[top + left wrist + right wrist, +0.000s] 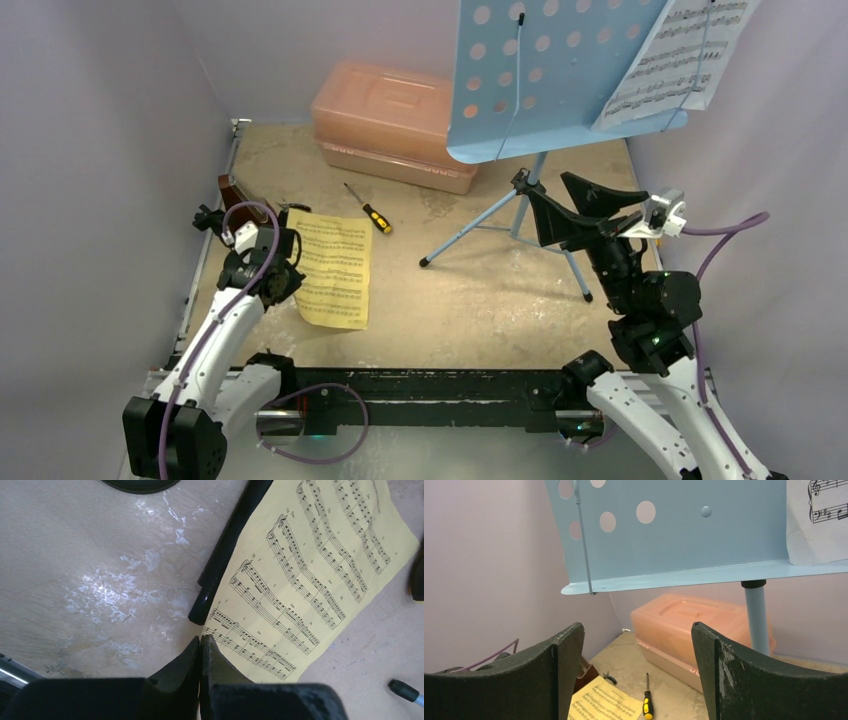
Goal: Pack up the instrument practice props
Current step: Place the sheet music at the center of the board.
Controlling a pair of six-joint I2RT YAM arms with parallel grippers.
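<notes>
**stand_by:** So where are we with the yellow sheet-music page (335, 268)? We see it left of centre in the top view, lying on the table (480, 300). Its long axis runs from the bottom of the frame up toward the back wall, a bit tilted.

**reedy:** Yep, and the left gripper (201, 639) sits right at the lower-left corner of that page. In the overhead frame the paper lies just to the right of the tips. So we reckon the left arm owns this one, since the right arm is way over on the far right side.

**stand_by:** Jaws?

**reedy:** Pressed together, no gap that we can spot in the left wrist view. The tips meet right at the paper's corner. We can't tell whether any paper is actually caught between them, because the edge slips behind one finger. Also worth noting, the black pipe (227, 550) lies along that same edge of the page, just above the tips in the wrist frame. It would be easy to nudge.

**stand_by:** And the right gripper (639, 630)?

**reedy:** Spread wide, holding nothing and touching nothing. It points up at the light-blue music stand (684, 545), whose tray hangs above and beyond the fingers. The white sheet-music page (819, 520) rests on the tray at upper right.
</notes>
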